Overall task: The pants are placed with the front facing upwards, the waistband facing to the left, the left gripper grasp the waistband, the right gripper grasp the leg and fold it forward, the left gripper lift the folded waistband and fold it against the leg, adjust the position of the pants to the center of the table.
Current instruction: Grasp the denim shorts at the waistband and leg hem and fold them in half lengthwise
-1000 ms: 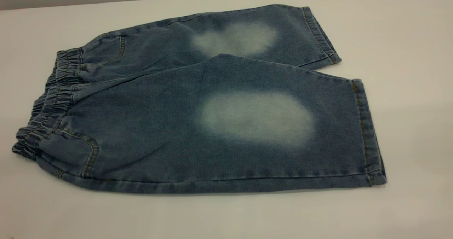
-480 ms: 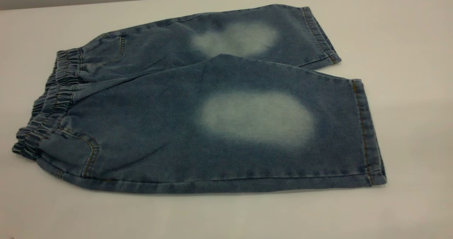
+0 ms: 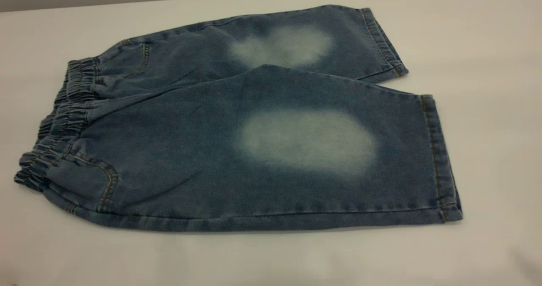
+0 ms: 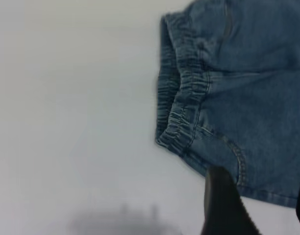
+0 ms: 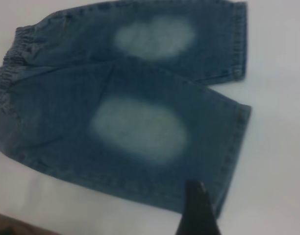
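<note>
exterior view: the pants [image 3: 237, 133] lie flat and unfolded on the table [image 3: 487, 45], front up, with a pale patch on each leg. their long axis runs left to right: the waistband [image 3: 55, 125] bunches at the left end and the two leg hems close the right end. the near leg [image 3: 330, 150] overlaps the far one a little along the middle seam. neither gripper shows here, and no fold has been made.

left wrist view: the left gripper [image 4: 258, 205] hangs above the table just beside the pants' near waist corner. one dark finger [image 4: 222, 204] stands in front of the side seam, and a sliver of the other shows at the picture's edge, so the gripper looks spread and holds nothing. the waistband [image 4: 182, 105] is apart from the finger and not touched. by my reading this arm is the nearer one to the waistband and needs only a short reach.

right wrist view: only one dark finger [image 5: 195, 210] of the right gripper shows, over the near leg's outer edge close to its hem [image 5: 233, 152]. i cannot tell whether that gripper is spread or closed. it hovers clear of the cloth, and the hem end lies nearest it, so the leg grasp falls to this arm.
</note>
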Controlling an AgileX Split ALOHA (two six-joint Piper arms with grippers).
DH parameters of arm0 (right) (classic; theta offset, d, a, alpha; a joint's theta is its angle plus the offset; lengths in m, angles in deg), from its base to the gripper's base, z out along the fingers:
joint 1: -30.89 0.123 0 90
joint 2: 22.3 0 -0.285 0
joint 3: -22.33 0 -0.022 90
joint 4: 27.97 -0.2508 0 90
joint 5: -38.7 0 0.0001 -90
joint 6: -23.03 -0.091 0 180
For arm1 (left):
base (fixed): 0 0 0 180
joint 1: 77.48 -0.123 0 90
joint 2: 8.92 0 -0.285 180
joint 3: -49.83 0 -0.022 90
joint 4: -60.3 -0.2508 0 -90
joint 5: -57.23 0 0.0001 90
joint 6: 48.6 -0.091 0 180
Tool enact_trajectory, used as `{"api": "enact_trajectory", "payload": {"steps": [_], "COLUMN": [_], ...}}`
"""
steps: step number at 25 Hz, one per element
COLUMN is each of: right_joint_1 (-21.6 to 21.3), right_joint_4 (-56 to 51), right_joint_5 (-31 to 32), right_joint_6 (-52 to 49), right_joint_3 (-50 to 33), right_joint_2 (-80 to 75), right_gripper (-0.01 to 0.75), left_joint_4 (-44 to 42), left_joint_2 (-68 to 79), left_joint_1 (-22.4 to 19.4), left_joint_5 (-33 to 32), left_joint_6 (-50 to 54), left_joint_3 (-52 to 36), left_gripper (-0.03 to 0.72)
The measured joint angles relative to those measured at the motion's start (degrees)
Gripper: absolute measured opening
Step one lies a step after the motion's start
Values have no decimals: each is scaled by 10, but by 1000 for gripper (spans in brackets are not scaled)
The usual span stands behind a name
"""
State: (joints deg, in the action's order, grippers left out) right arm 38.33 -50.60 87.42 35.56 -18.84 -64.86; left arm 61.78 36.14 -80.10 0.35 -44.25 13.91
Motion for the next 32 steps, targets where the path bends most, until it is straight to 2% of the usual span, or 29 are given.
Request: {"api": "enact_trajectory", "payload": {"steps": [5,12,19,24,32], "right_joint_1": [0,0,0,0,0], "right_joint_4": [-40,-49,-80,-90,-90], "right_joint_5": [-79,-103,-115,-114,-113], "right_joint_6": [18,48,70,72,74], "right_joint_3": [0,0,0,0,0], "right_joint_2": [-110,-230,-245,-245,-247], "right_gripper": [425,425,425,425,425], "left_joint_4": [1,-3,-24,-8,127], "left_joint_2": [128,263,361,376,375], "left_joint_1": [0,-1,-6,-59,-172], "left_joint_5": [37,75,117,156,157], "left_joint_6": [-15,-23,-23,-10,-73], "left_joint_3": [0,-5,-8,-9,-38], "left_gripper": [341,341,341,341,341]}}
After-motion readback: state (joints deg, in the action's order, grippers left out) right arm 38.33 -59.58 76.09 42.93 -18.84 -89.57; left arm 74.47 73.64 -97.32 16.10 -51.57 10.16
